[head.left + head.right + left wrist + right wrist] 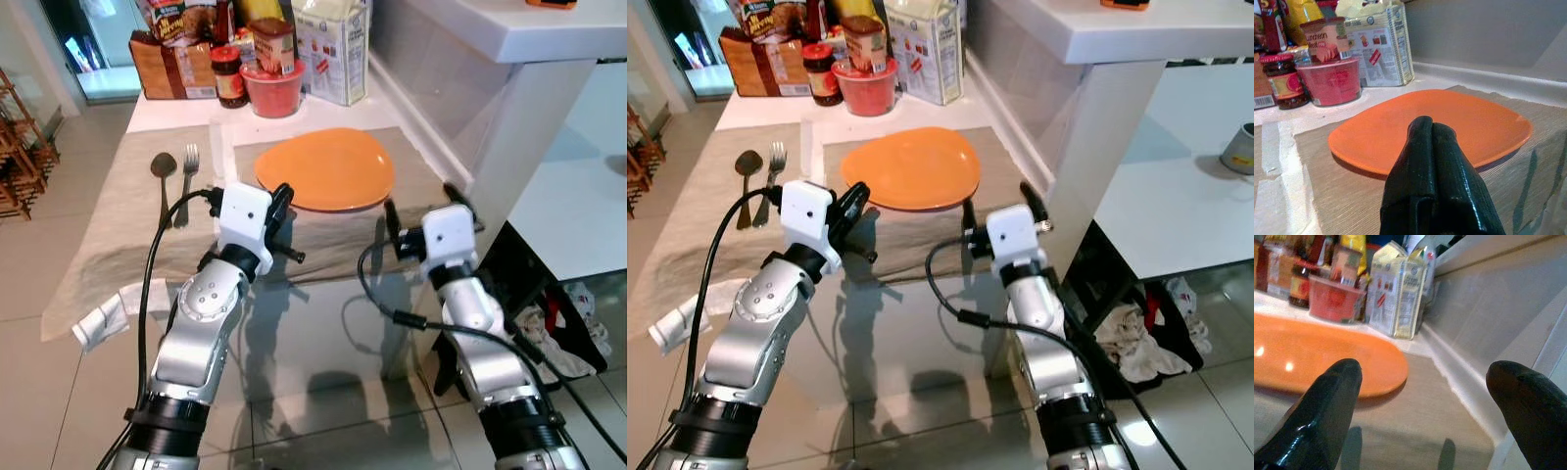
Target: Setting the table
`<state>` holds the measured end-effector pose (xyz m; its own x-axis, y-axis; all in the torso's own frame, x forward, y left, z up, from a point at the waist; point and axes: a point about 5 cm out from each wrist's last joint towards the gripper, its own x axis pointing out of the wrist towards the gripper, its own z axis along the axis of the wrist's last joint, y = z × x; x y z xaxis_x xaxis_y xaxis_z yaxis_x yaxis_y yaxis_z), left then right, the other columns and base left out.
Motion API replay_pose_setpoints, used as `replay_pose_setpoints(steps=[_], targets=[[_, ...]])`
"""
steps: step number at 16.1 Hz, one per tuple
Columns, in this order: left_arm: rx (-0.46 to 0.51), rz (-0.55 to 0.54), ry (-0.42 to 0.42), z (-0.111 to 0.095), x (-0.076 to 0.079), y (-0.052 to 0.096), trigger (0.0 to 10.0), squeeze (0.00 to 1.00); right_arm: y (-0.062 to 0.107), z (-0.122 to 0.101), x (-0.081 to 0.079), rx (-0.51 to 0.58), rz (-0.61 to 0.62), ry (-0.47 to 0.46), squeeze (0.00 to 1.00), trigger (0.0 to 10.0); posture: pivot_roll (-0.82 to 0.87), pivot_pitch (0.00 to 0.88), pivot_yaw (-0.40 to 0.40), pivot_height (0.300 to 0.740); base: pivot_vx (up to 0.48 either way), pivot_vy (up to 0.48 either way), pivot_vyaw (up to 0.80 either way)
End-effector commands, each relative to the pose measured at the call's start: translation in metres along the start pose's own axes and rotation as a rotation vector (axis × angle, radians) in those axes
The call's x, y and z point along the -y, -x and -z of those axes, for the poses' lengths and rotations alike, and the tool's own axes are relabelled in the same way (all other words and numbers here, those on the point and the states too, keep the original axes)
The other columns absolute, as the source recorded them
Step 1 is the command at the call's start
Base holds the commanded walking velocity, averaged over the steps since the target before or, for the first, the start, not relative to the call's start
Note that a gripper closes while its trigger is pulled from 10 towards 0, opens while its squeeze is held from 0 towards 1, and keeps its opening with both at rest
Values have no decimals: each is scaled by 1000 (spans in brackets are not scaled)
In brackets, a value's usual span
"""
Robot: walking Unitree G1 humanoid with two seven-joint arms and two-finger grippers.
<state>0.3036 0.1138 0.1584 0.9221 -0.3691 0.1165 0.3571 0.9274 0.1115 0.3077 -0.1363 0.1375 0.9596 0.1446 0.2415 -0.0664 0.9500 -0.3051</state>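
Observation:
An orange plate (327,167) lies on a beige placemat (333,230) on the table. To its left a spoon (163,168) and a fork (188,174) rest side by side on a cloth. My left gripper (282,201) is shut and empty, its fingers (1432,161) pressed together just short of the plate's near left rim. My right gripper (421,206) is open and empty, at the placemat's near right corner beside the plate (1327,352).
At the table's back stand a red bowl (273,93), a jar (228,74), a milk carton (333,49) and food packets. A white counter (509,29) rises close on the right. A crumpled cloth (103,318) hangs off the near left edge.

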Motion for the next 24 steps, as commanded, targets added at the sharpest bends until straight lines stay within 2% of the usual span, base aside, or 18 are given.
replay_pose_setpoints(steps=[1,3,8,11,16,19,21,23,24], targets=[[-31,-22,6,5,-6,2,0,0,0,3,6,-26,19,-13,0,10000,-17,0,43,740,0,0,0],[-31,-25,-3,5,-8,2,0,0,2,6,6,-40,21,-15,0,10000,-15,0,44,740,0,0,0],[-12,-17,-22,0,-10,1,0,0,10,7,6,-53,18,-14,0,10000,-18,0,50,740,449,0,0],[15,1,-33,-6,-5,-3,0,0,9,4,7,-40,22,-7,0,10000,-22,0,49,740,480,0,0],[19,-27,-9,-7,-7,-4,0,0,8,0,8,-28,20,-6,0,10000,-21,0,46,740,480,0,0],[26,-59,-18,-8,-10,-4,0,0,7,1,5,-38,5,-14,0,10000,-17,0,41,740,0,0,0],[25,-60,-21,-8,-10,-4,0,0,7,1,2,-42,-19,-37,0,10000,-18,0,39,740,0,0,0],[20,-61,-25,-8,-12,-6,0,0,6,-4,-11,-59,-115,-165,0,10000,-23,0,41,740,0,0,0],[19,-60,-25,-8,-13,-6,0,0,5,-4,-13,-61,-126,-171,0,10000,-23,0,41,740,0,0,0]])
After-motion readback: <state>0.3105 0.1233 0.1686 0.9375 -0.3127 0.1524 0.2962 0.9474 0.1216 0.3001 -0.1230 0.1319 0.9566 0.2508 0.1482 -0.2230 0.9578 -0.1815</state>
